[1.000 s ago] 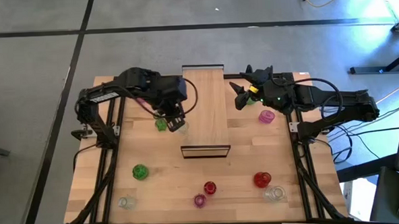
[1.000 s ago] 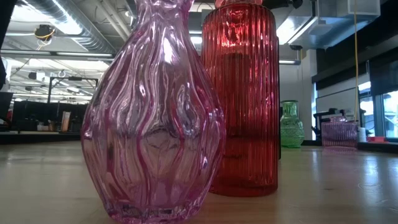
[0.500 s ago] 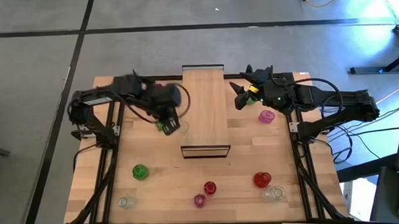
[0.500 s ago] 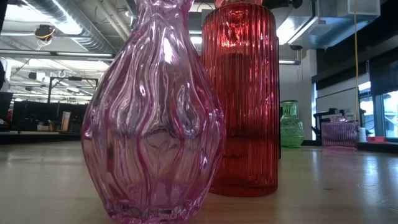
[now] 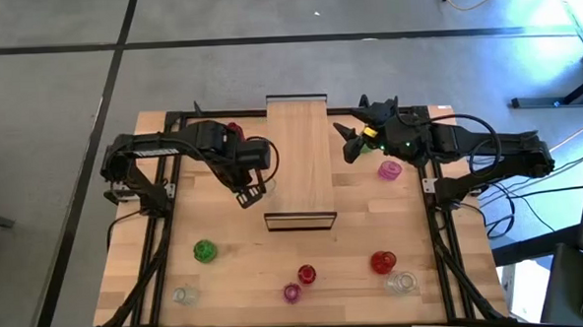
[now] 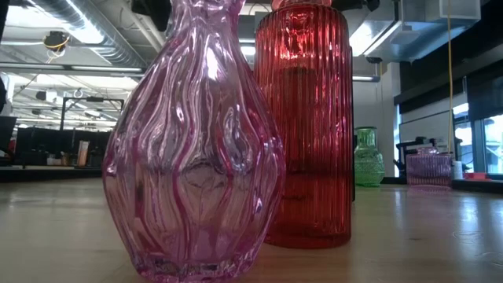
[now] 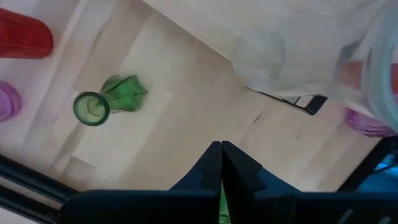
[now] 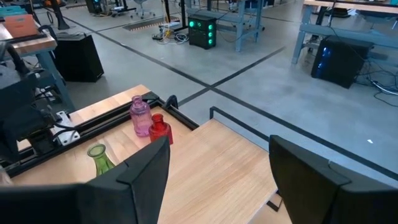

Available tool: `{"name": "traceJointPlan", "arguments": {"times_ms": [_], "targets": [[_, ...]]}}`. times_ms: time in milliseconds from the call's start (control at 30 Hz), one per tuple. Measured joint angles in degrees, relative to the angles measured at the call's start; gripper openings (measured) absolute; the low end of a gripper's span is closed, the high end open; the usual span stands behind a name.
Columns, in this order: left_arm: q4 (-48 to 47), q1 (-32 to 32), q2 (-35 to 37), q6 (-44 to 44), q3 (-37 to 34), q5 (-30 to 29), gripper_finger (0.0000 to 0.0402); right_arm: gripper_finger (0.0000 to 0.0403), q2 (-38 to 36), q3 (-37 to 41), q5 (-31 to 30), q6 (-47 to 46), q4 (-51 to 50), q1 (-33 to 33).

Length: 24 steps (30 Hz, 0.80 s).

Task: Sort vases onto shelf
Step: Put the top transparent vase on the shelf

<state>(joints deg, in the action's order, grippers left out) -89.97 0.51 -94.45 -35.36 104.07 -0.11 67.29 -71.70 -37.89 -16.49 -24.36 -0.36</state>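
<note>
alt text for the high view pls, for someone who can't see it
Overhead view of a wooden table: the left gripper, shut, sits beside the shelf, and the right gripper, open, waits on its other side. Green, red and pink vases dot the tabletop.

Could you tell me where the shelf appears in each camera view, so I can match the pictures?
High view: the shelf lies mid-table, between the arms.
Low view: not in it; vases fill the picture.
Left wrist view: its pale top runs along the upper edge.
Right wrist view: its planks stretch ahead between the fingers.
Shared landmark: the red vase beside the shelf, in the high and right wrist views.
</note>
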Motion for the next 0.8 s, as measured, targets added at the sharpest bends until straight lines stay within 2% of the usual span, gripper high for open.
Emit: {"name": "traceJointPlan", "arguments": {"times_ms": [367,800], "targets": [[5.71,0.33,0.00,0.48,0.00,6.03,0.0000,0.0253,0.00,0.00,-0.02,0.04,-0.02,-0.02],[10.27,0.33,0.00,0.99,0.00,6.13,0.0000,0.0253,0.00,0.00,-0.02,0.07,0.00,-0.02]]}}
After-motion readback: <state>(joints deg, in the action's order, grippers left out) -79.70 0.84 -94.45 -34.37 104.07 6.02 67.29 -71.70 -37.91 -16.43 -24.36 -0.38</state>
